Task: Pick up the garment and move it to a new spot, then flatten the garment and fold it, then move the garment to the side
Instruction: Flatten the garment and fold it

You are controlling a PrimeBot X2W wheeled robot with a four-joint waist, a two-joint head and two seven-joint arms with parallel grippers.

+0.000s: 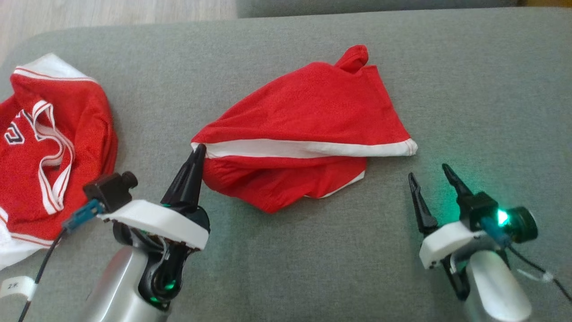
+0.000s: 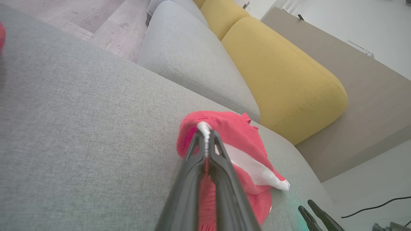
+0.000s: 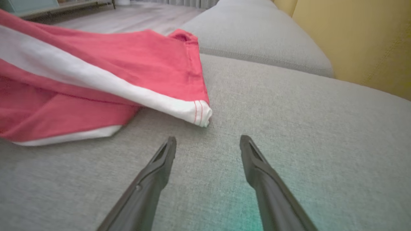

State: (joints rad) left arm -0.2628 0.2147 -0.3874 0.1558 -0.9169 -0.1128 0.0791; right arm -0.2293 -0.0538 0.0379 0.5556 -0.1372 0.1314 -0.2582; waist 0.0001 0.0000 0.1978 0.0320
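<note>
Red shorts with a white side stripe [image 1: 308,134] lie crumpled in the middle of the grey sofa seat [image 1: 286,268]. My left gripper [image 1: 199,150] is shut on the left end of the white stripe, and in the left wrist view the white edge [image 2: 204,127] is pinched between the fingertips of that gripper [image 2: 205,134]. My right gripper [image 1: 427,172] stands open just below the stripe's right corner [image 1: 411,146], not touching it. In the right wrist view that corner [image 3: 202,115] lies just ahead and left of the open right gripper [image 3: 208,141].
A red jersey with white trim [image 1: 49,147] lies crumpled at the seat's left edge. A second grey cushion [image 2: 192,57] and a yellow cushion [image 2: 282,80] sit beyond the seat. Wooden floor [image 1: 89,13] lies past the far left corner.
</note>
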